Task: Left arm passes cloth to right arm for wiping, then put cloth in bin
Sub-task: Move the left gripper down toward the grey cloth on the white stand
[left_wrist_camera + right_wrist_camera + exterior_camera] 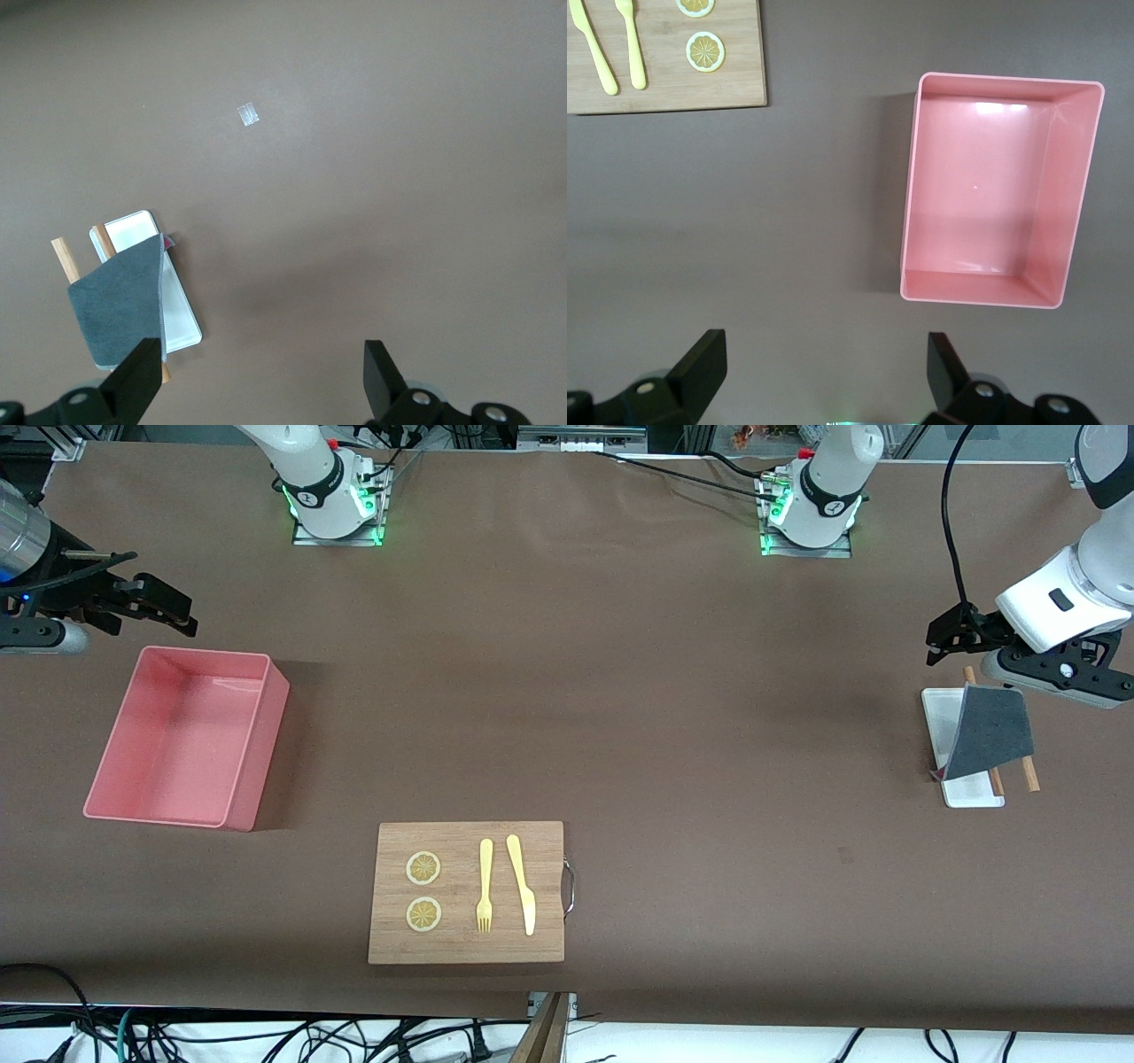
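1. Front view. The cloth [988, 731] lies grey face up, draped over a white tray [941, 717] and two wooden sticks [1028, 772], at the left arm's end of the table. Nothing holds it. The left gripper [948, 633] hangs high above the table, apart from the cloth. The right gripper [168, 607] hangs near the bin [252, 753], beside the bin's edge that lies farther from the front camera. The bin is empty. The cutting board [467, 948], with lemon slices [423, 868], fork [485, 886] and knife [523, 886], sits nearer the front camera than the bin.

2. Left wrist view. The left gripper [266, 376] has its fingers [142, 367] spread wide with nothing between them. The cloth [120, 305] is below, one finger over its edge.

3. Right wrist view. The right gripper [824, 367] is also spread wide and empty. The bin [1072, 195] shows a bare floor; the cutting board [700, 88] is well apart from it.

4. Progress, as judged: nothing is done. Pickup, handover, wiping and binning are all left. The left arm looks set for the pickup; the right arm waits.
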You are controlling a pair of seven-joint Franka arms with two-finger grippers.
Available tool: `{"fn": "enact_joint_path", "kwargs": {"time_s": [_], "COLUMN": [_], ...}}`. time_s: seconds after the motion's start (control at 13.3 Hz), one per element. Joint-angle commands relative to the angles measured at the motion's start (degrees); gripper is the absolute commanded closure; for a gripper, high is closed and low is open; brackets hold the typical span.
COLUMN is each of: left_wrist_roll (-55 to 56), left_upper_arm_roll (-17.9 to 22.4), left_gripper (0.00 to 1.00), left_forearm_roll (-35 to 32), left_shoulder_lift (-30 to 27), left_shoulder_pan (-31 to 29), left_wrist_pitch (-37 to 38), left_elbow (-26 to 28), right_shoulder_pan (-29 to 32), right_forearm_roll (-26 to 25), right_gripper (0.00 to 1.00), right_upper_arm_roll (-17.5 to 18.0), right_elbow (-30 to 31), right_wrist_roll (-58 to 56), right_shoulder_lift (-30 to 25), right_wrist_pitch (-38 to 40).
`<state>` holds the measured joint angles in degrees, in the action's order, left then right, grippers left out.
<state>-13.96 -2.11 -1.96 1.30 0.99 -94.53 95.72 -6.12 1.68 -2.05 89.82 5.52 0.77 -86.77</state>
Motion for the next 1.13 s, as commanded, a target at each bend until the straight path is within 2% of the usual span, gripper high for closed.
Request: {"fn": "enact_joint_path", "kwargs": {"time_s": [0.0,0.3,0.6,1.05], "left_wrist_roll": [-0.5,-0.3,-0.4,-0.2], "left_upper_arm_roll": [0.3,0.4,0.4,0.4], "left_gripper": [0.00,0.00,0.00,0.00], "left_forearm_roll": [1.6,2.6,2.6,2.8], "left_shoulder_lift": [0.5,0.5,0.5,1.8], "left_shoulder_pan": [0.1,-0.2,-0.3,-0.2], "left_wrist_pitch": [1.0,1.1,1.1,1.1], "left_elbow": [-1.2,-1.3,-1.2,-1.4], "right_shoulder_pan": [0.2,0.3,0.3,0.1], "right_forearm_roll": [1.0,1.0,1.0,1.0], "right_gripper": [0.00,0.00,0.00,0.00], "right_upper_arm_roll": [-0.1,-0.4,-2.6,-2.2], "right_elbow": [0.3,0.4,0.4,0.3], "right_wrist_roll": [0.0,-0.3,-0.9,-0.9], "right_shoulder_lift": [-0.7,-0.7,-0.4,-0.4], "right_wrist_pitch": [-0.3,0.2,0.3,-0.2]}}
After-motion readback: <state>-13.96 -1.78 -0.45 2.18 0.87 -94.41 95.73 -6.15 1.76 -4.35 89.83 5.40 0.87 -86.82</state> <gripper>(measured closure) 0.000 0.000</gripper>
